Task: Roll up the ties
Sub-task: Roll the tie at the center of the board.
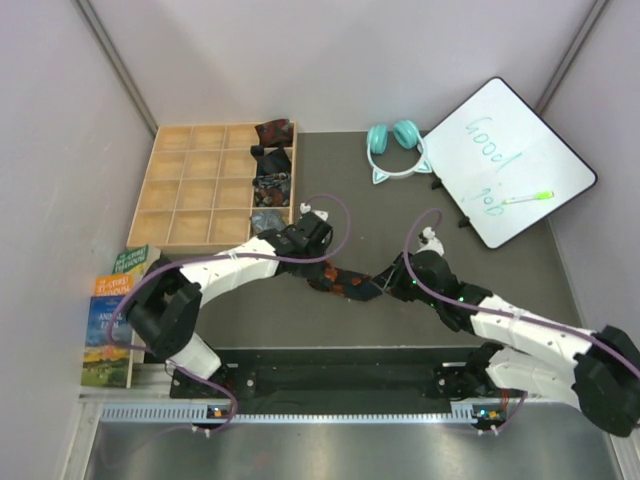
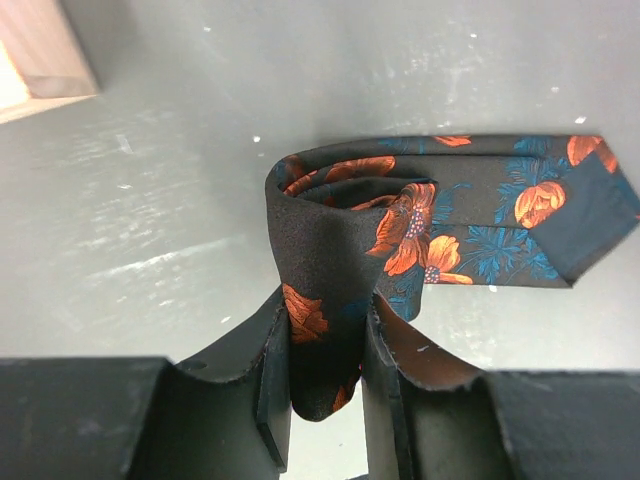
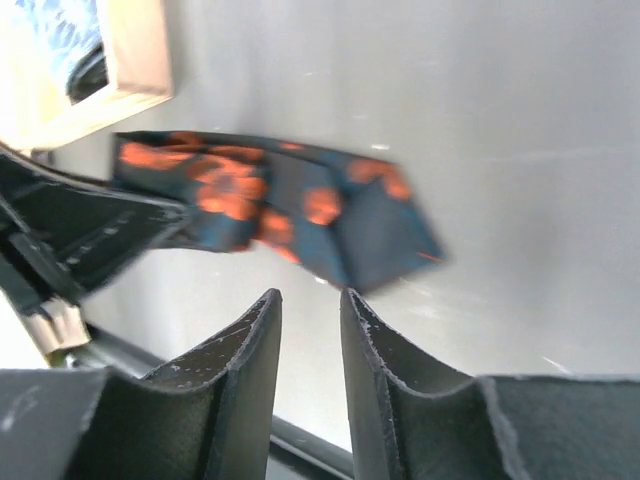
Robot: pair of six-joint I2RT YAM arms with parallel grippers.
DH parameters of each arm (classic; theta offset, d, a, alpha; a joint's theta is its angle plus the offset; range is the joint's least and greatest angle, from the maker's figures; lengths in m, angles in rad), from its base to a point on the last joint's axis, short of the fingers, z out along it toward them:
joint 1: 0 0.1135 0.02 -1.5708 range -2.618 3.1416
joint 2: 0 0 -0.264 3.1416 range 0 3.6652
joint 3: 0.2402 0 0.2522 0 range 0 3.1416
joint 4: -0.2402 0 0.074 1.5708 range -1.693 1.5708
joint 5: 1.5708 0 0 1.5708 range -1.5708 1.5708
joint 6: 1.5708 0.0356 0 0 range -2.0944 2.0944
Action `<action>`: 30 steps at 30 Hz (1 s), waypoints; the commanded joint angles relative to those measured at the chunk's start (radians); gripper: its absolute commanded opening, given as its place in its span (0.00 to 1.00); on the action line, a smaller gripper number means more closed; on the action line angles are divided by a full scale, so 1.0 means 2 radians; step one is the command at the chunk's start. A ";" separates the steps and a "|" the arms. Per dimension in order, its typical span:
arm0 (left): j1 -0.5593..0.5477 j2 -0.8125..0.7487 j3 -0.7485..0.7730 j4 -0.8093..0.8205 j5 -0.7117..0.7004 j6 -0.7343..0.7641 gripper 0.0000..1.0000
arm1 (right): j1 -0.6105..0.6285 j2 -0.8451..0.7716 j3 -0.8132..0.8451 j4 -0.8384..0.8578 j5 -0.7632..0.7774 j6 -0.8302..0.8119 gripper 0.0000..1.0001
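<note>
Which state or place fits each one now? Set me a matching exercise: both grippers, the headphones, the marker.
1 left gripper
2 right gripper
3 headphones
4 marker

A lying on the whiteboard
B shut on the floral tie
C next to the whiteboard
D jaws apart, nothing held

Pairs: 1-B, 2-D, 3-C, 4-A

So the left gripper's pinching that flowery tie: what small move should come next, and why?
Probably the left gripper should turn its pinched fold over toward the tail. The tie is only looped at that end, the rest lies flat, and the right gripper holds nothing.
</note>
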 commanded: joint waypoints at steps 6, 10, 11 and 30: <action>-0.071 0.081 0.125 -0.154 -0.208 -0.006 0.13 | -0.012 -0.182 -0.062 -0.144 0.103 -0.014 0.32; -0.099 0.125 0.167 -0.202 -0.264 -0.026 0.11 | -0.013 -0.277 -0.099 -0.149 0.117 -0.003 0.33; -0.103 0.142 0.182 -0.210 -0.272 -0.032 0.11 | -0.013 -0.293 -0.106 -0.148 0.117 -0.002 0.33; -0.186 0.300 0.364 -0.342 -0.341 -0.099 0.10 | -0.013 -0.445 -0.164 -0.154 0.115 -0.007 0.39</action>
